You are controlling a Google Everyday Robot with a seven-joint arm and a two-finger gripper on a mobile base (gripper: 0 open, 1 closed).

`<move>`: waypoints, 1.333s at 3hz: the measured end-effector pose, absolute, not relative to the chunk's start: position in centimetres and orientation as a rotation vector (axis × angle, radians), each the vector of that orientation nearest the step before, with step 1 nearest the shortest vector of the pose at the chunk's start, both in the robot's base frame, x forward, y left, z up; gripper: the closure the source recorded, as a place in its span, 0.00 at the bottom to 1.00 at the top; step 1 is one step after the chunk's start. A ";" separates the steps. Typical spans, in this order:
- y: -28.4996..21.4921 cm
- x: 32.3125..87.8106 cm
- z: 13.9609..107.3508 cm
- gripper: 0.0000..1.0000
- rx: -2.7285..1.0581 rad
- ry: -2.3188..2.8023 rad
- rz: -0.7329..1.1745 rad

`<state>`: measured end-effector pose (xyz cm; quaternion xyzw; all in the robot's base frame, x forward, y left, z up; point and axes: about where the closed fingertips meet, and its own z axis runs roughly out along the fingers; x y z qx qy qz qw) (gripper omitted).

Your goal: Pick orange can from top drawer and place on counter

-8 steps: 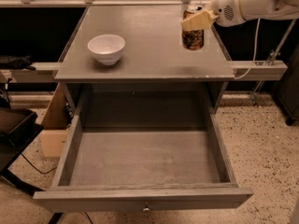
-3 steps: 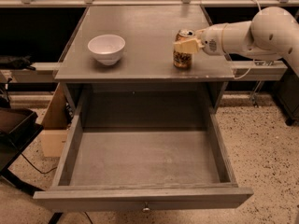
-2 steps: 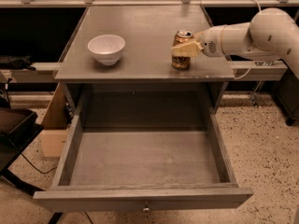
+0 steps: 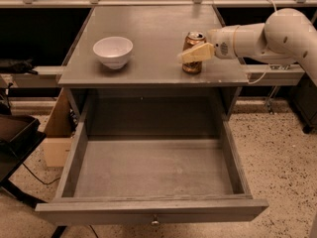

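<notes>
A: The orange can [image 4: 192, 67] stands upright on the bench [image 4: 148, 29], toward four o'clock (white bowl [image 4: 113, 51] at nine).
B: And the tool [image 4: 189, 53] sits against it from three o'clock. Clenched or released? Released.

A smooth, cream, plastic-looking gripper [image 4: 194, 52] sits against the shiny coppery metal orange can [image 4: 192, 67] on the right of the matte grey wooden counter [image 4: 153, 29], a glossy white bowl [image 4: 113, 51] stands left, and the nearer top drawer [image 4: 153, 167] shows matte grey wood.
</notes>
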<state>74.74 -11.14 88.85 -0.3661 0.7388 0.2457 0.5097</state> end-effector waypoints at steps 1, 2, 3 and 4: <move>-12.0 72.8 93.1 0.00 -0.875 1.664 0.584; -14.1 68.0 98.5 0.00 -0.907 1.516 0.475; -16.4 63.0 100.8 0.00 -0.926 1.422 0.394; -18.7 61.4 101.3 0.00 -0.921 1.402 0.339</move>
